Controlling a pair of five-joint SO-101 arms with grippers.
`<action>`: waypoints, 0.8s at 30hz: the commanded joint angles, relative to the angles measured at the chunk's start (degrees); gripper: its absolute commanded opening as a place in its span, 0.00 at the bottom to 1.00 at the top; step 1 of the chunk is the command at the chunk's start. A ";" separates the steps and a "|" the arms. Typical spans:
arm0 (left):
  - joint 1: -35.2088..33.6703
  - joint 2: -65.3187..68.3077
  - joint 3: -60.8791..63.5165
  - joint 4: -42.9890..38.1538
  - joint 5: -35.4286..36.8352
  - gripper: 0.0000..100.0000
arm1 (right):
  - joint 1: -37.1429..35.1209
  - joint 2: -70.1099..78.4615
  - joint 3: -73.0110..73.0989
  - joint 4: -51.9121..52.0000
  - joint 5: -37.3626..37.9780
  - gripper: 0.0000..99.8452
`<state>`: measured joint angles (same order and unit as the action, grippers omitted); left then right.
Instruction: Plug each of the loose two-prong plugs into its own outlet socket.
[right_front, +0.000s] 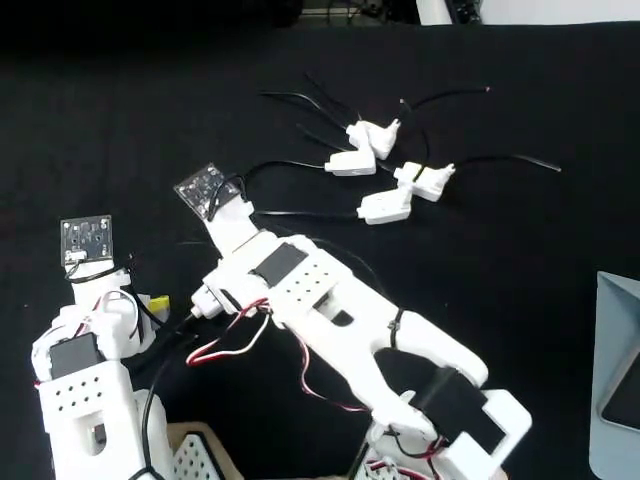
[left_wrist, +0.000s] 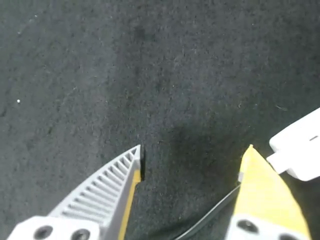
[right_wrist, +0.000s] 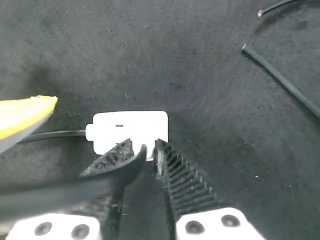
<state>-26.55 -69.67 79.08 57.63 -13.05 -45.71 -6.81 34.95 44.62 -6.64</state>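
Several white plug and socket pieces on black cords lie in a cluster at the far middle of the black table: one (right_front: 372, 135), one (right_front: 350, 162), one (right_front: 425, 178) and one (right_front: 385, 207). Another white connector block (right_wrist: 130, 131), with slot marks and a cord, lies right in front of my right gripper (right_wrist: 145, 147). Its ribbed fingers are nearly together, tips at the block's near edge and not around its body. My left gripper (left_wrist: 195, 148) stands open over bare cloth, and the same block (left_wrist: 300, 150) lies just beyond its yellow finger (left_wrist: 262, 190). That yellow finger (right_front: 158, 302) is near the table's front left.
A loose black cord (right_wrist: 285, 85) runs across the cloth beyond the right gripper. A grey-blue tray (right_front: 612, 330) holding a dark flat object stands at the right edge. The right arm (right_front: 330, 310) stretches diagonally across the table's front.
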 joint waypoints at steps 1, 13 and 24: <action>-0.31 -0.53 -0.22 -1.14 0.35 0.31 | -0.26 0.57 -2.59 0.18 0.35 0.01; -0.31 -0.53 -0.22 -0.88 0.26 0.31 | 2.20 0.48 -2.68 0.18 0.44 0.01; -0.31 -0.53 -0.22 -0.88 0.26 0.31 | 2.02 1.71 -1.27 -0.18 0.53 0.01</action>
<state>-26.55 -69.67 79.08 57.63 -13.05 -44.31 -5.67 34.86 44.62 -6.64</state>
